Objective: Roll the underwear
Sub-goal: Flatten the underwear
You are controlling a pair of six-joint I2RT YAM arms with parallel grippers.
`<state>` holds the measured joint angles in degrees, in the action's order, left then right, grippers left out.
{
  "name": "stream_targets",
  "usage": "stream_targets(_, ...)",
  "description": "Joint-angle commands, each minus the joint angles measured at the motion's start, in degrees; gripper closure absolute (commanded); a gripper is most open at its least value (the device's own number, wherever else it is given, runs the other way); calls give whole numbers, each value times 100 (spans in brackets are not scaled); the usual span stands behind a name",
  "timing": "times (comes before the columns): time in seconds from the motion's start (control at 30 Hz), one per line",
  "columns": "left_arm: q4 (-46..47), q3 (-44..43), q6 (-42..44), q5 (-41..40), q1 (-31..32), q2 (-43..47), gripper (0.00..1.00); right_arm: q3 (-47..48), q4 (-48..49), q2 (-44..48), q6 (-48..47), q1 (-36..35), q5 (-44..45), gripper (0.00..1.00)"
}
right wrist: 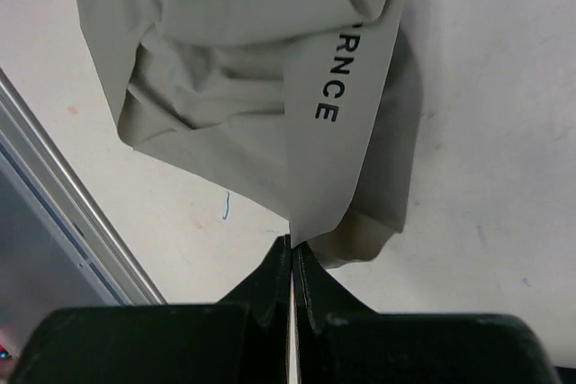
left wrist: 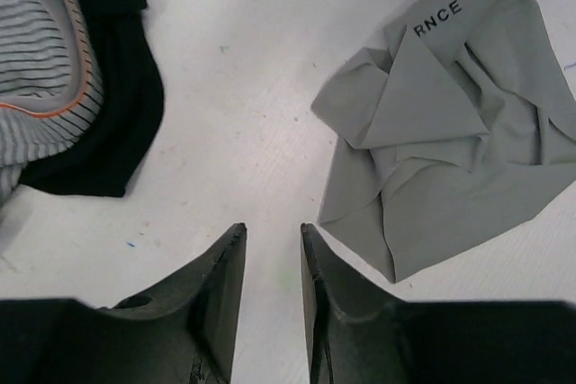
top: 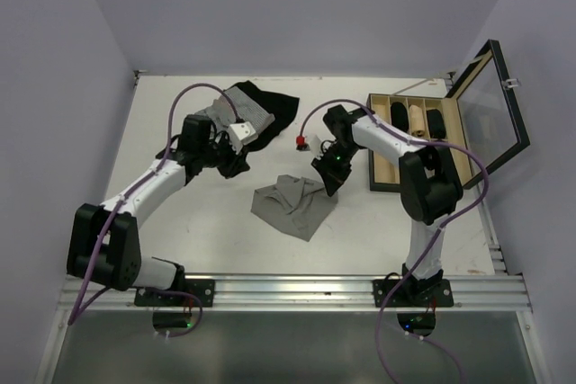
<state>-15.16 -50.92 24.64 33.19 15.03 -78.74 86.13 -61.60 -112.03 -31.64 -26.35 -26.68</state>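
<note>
- At the middle of the surface (top: pixel 207 222), the underwear (top: pixel 292 206) lay crumpled: plain grey, folds overlapping, not flat.
- Right hand (right wrist: pixel 292 254) was clenched on the edge of the waistband (right wrist: pixel 328 87), beside the "RNCE" lettering, with cloth pinched between the closed fingers. Couldn't tell whether that edge was lifted off the surface.
- Left hand (left wrist: pixel 272 236) was released, with a narrow gap between the fingers and nothing in it. It hung over bare surface, apart from the underwear, between it and the other clothes.
- Pinstriped garment (left wrist: pixel 40 51) lay on top of the black garment (left wrist: pixel 108 132) towards the far left, well apart from the underwear. Neither belonged to the job.
- Wooden box (top: pixel 414 132) stood at the right with its lid open. Small red item (top: pixel 300 140) sat near the right hand on its far side. Neither touched the grey cloth.
- Step, my read: this was the spreading stage. No roll had formed, so rolling proper was not yet started.
- Next move, my read: draw the waistband out to flatten the cloth, with the left hand taking or pinning the opposite edge. Then fold and roll from one end.
- Risk: a one-point pull would likely drag the whole bundle instead of opening it.
</note>
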Motion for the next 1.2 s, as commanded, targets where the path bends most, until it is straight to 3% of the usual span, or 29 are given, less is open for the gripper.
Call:
stream_targets(0.0, 12, 55, 49, 267, 254, -342, 64, -455, -98, 234, -246, 16, 154, 100)
stream_targets(0.17, 355, 82, 49, -49, 869, -1001, 60, -895, 60, 260, -273, 16, 268, 100)
stream_targets(0.37, 829, 21, 120, -339, 1177, -1643, 60, -1133, 175, 190, -282, 16, 400, 100)
stream_targets(0.7, 1314, -146, 5, -93, 1213, -1803, 56, -1239, 289, 155, -282, 16, 356, 100)
stream_targets(1.17, 813, -525, 304, 715, 1485, -2154, 53, -1274, 360, 58, -255, 7, 303, 100)
